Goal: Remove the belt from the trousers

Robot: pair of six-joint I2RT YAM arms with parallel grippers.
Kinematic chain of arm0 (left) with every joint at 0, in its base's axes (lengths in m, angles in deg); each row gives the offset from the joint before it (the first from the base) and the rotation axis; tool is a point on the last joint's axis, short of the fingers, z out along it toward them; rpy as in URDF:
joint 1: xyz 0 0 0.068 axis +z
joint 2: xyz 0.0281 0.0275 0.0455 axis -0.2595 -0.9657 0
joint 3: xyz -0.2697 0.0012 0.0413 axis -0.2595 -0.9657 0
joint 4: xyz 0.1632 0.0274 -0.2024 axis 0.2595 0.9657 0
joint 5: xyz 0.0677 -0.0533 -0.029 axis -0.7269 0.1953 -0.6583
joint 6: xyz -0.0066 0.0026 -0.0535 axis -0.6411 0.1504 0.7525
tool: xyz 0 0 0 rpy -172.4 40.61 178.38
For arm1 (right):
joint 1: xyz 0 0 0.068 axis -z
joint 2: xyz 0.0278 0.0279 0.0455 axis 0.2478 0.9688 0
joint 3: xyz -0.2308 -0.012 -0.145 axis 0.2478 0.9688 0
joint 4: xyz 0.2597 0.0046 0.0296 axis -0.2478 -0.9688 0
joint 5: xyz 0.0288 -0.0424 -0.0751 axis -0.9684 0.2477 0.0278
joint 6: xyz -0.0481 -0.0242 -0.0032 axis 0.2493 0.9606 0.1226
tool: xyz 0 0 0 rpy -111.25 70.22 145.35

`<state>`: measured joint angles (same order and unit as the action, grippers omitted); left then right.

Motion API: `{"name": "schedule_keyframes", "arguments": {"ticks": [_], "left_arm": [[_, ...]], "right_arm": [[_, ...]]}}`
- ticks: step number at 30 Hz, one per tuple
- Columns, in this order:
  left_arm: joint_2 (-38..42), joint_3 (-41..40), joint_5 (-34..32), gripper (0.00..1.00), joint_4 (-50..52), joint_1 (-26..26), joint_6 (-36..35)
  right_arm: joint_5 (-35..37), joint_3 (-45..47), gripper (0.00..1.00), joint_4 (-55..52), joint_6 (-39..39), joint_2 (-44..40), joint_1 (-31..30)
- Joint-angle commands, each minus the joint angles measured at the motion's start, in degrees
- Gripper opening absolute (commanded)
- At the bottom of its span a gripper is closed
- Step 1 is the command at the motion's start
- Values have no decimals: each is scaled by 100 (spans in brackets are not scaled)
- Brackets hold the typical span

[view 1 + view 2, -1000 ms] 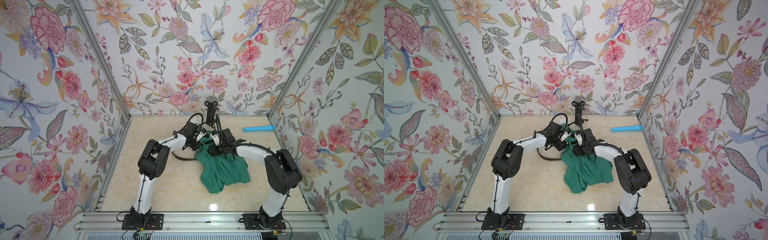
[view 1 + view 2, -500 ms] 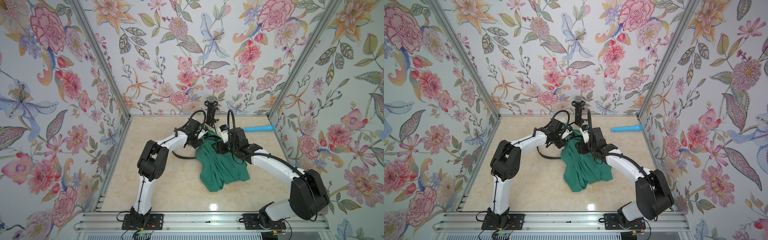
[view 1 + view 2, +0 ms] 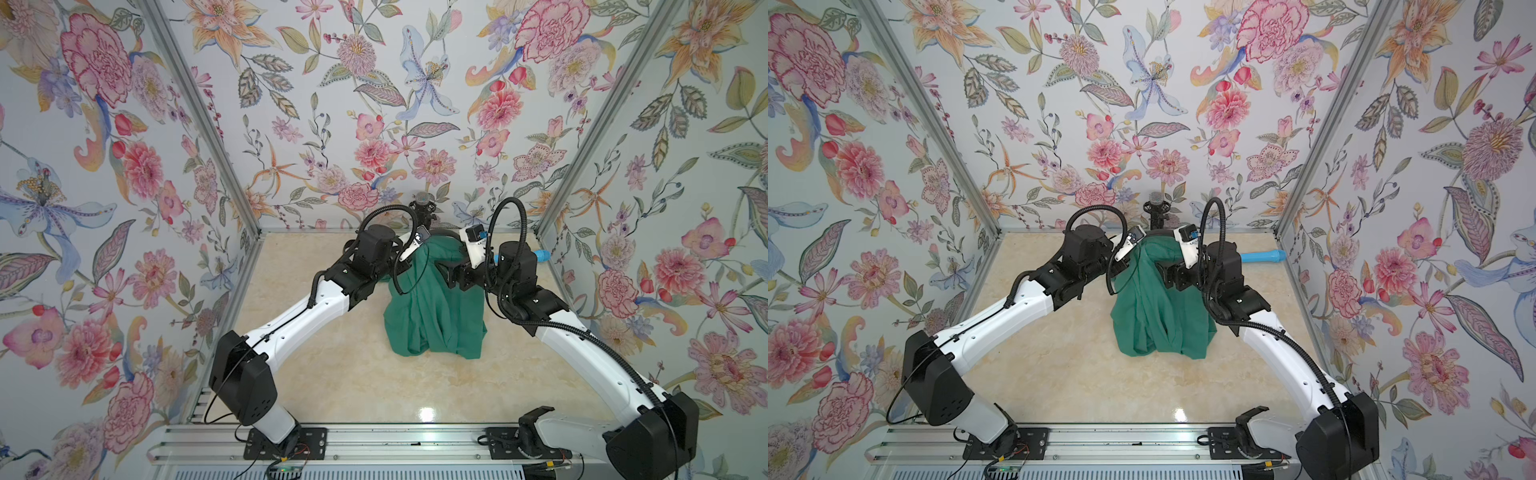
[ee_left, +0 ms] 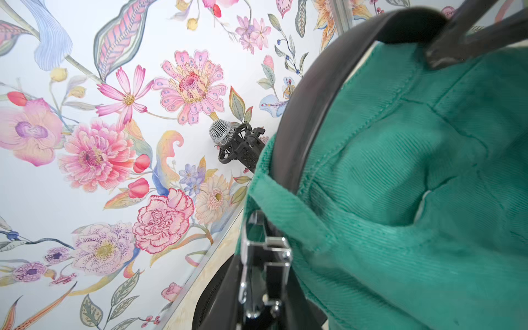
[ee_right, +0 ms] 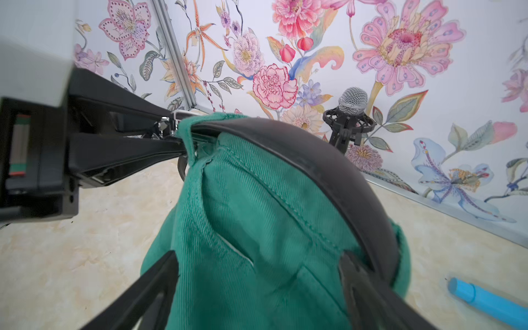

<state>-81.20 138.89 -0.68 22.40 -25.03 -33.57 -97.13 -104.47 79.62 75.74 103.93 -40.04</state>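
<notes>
The teal trousers (image 3: 432,316) (image 3: 1158,320) hang with the waist lifted near the back wall and the legs bunched on the table. The black belt (image 5: 314,160) (image 4: 288,120) arcs over the waistband through a loop; in both top views it shows as a dark arc (image 3: 444,232) (image 3: 1160,233). My left gripper (image 4: 265,285) (image 3: 419,245) is shut on the belt's silver buckle (image 4: 265,251). My right gripper (image 5: 257,285) (image 3: 448,261) stands open, its fingers (image 5: 148,285) wide apart either side of the waist cloth.
A microphone on a stand (image 3: 423,203) (image 5: 351,103) sits against the back wall just behind the trousers. A blue marker (image 3: 1262,256) (image 5: 485,303) lies at the back right. Floral walls close in three sides.
The trousers' waist has risen off the table with the left gripper. The right arm swung back to the right and its jaws spread wider.
</notes>
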Motion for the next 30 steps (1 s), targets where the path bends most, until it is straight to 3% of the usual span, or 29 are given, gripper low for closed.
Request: {"name": "schedule_keyframes", "arguments": {"ticks": [1, 5, 9, 11, 13, 14, 15, 19, 23, 24, 26, 29, 30], "left_arm": [[405, -259, -48, 0, -1028, -42, -404], [544, -554, -248, 0, -1294, -45, -570], [492, -412, -276, 0, -1133, -44, -451], [419, -189, -221, 0, -968, -42, -224], [397, -43, -115, 0, -899, -44, 51], [419, -27, -80, 0, -928, -44, 156], [449, -41, -54, 0, -946, -44, 268], [485, 16, 13, 0, -822, -46, 514], [557, -18, 58, 0, -788, -44, 641], [585, -49, 78, 0, -813, -44, 657], [662, -145, 121, 0, -891, -44, 654], [850, -412, 132, 0, -1080, -47, 557], [917, -503, 93, 0, -1099, -44, 512]], "right_arm": [[-152, -772, 90, -696, 690, 42, -107], [-206, -1339, 90, -1271, 708, -14, -184], [9, -1208, 84, -1313, 227, -19, -366], [364, -1024, 76, -1307, -75, 130, -559], [671, -844, 57, -1249, -452, 334, -761], [775, -784, 53, -1164, -624, 413, -840], [963, -698, 53, -1005, -798, 482, -951], [1487, -543, 74, -339, -955, 726, -1400], [1748, -794, 73, -166, -1118, 1161, -1453], [1923, -851, 68, -136, -1221, 1266, -1443], [2178, -895, 48, -59, -1411, 1405, -1405], [2211, -608, 0, 306, -1915, 1371, -1193], [2211, -414, 0, 450, -2128, 1289, -1055]]}}
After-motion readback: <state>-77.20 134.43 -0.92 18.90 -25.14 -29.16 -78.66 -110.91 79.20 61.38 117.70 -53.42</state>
